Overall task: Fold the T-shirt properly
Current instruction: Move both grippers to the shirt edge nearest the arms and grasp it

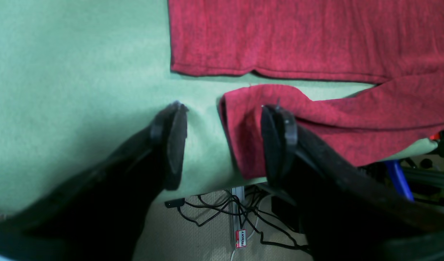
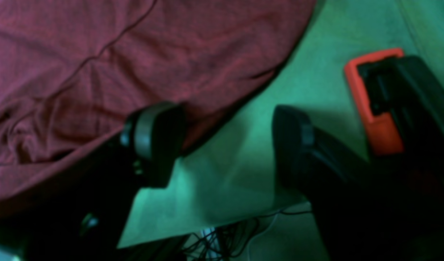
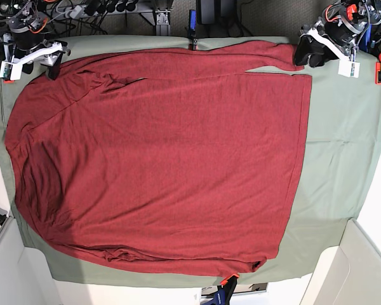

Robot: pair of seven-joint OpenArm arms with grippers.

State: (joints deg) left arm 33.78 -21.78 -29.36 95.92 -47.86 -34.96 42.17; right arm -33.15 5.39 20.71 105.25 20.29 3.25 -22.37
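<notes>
T-shirt (image 3: 159, 165) spread flat, both fingers apart

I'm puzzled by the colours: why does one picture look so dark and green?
Right wrist view: dim, blurred, green-tinted; T-shirt looks maroon. Left wrist view: brighter, sleeve cuff sharp, near jaws soft. Base view: evenly lit, sharpest.

You are seeing one readable marking: a small tag (image 1: 240, 238) hanging below the table edge, reading "FRENZY".

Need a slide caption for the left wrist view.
Left gripper, jaws open, poised over the T-shirt sleeve cuff at the table cloth edge.
</notes>
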